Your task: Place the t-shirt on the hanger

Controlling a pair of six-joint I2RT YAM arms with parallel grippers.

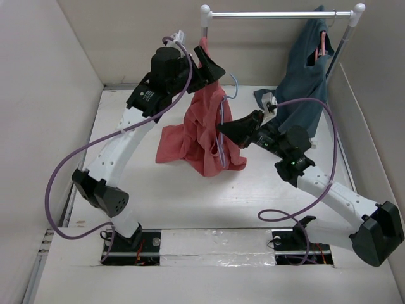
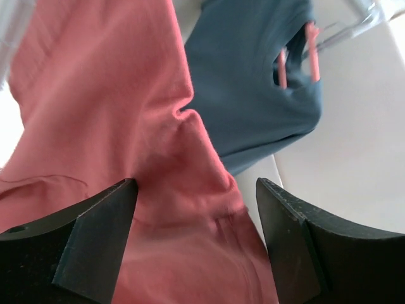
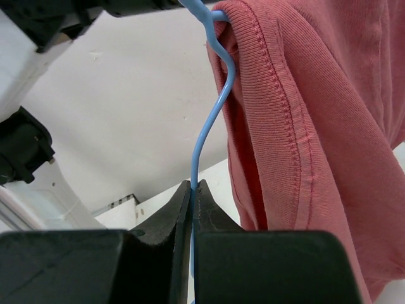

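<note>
Saw right tool (image 3: 192, 185) pinched tight on thin pale-blue wire hanger (image 3: 201, 136); left tool (image 2: 196, 187) spread wide, holding nothing. Found coral-red cotton t-shirt (image 1: 199, 136) draped off hanger, hem pooled on tabletop (image 1: 190, 202), centre. Judged best: steady wire, cloth eased over shoulder.

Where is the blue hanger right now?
In the top view, the pale-blue hanger is over the middle of the table, poking into the coral-red t-shirt. The right gripper pinches its wire, left of the dark blue garment.
</note>
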